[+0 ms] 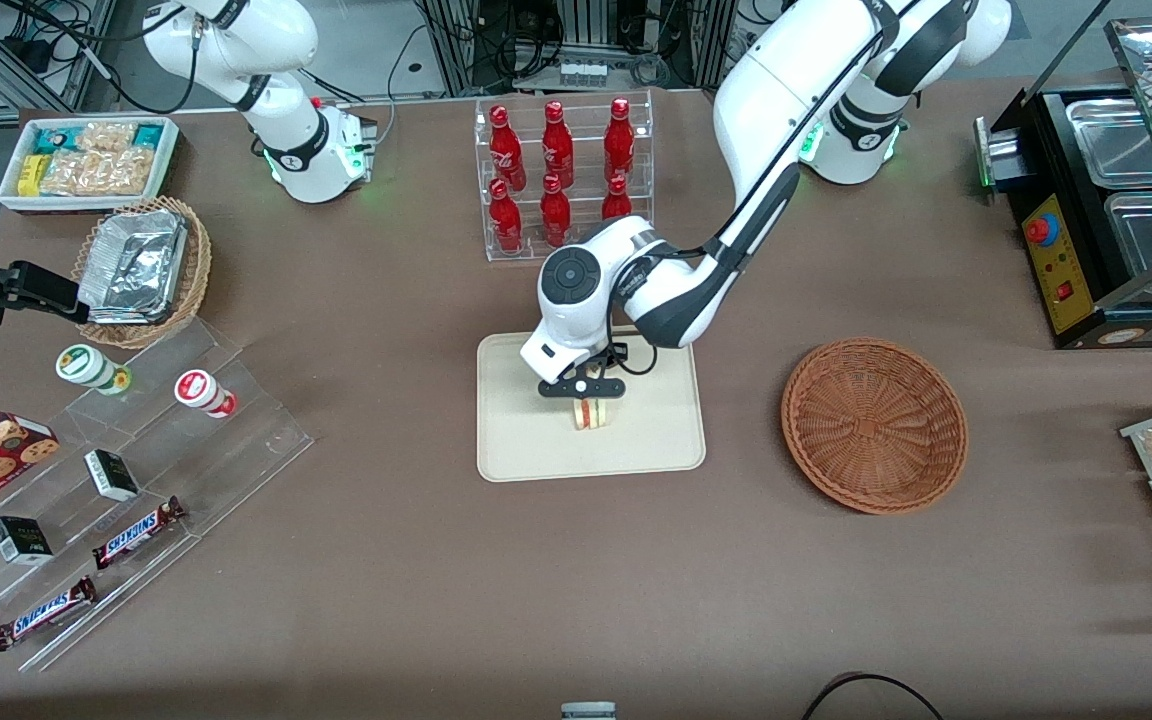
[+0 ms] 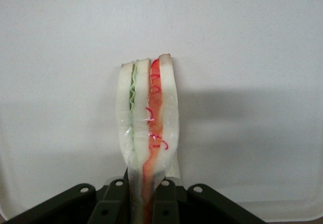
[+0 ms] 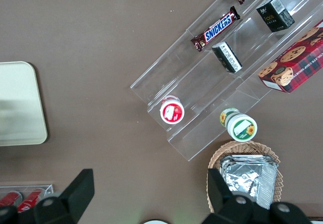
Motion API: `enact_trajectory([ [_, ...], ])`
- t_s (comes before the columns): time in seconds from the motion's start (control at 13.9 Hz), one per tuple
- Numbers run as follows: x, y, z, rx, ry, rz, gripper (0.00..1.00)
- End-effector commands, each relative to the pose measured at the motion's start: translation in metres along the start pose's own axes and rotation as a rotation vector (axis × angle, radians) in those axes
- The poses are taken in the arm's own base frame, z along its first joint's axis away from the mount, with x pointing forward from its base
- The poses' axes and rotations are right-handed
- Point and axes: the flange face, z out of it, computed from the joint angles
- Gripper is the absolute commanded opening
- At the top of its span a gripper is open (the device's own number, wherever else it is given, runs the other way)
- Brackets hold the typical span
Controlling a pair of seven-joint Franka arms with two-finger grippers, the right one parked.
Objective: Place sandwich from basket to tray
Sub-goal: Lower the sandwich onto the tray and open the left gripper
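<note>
The gripper point(image 1: 588, 398) is clamped on the sandwich point(image 1: 590, 413) — its fingers point(image 2: 112, 207) pinch the wedge's narrow end, filling edge up. The sandwich stands low over the tray point(image 1: 526, 450), near its middle. The basket point(image 1: 874, 424) sits on the counter point(image 1: 416, 560) toward the working arm's end — well apart from the tray.

Gripper point(image 1: 584, 397) low — fingers pinched close
</note>
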Motion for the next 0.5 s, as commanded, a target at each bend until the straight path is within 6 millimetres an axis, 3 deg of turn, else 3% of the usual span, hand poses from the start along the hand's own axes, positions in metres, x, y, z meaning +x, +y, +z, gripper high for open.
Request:
enact_trajectory([
  [0.0,0.002,0.005,0.001,0.017,0.029,-0.003,0.00],
  [0.07,0.002,0.005,0.001,0.014,0.026,-0.007,0.20],
  [0.14,0.003,0.004,-0.002,0.009,0.023,-0.040,0.65],
  [0.22,0.005,0.003,-0.006,0.009,0.035,-0.062,1.00],
  [0.43,0.010,0.000,-0.024,-0.004,0.049,-0.094,1.00],
])
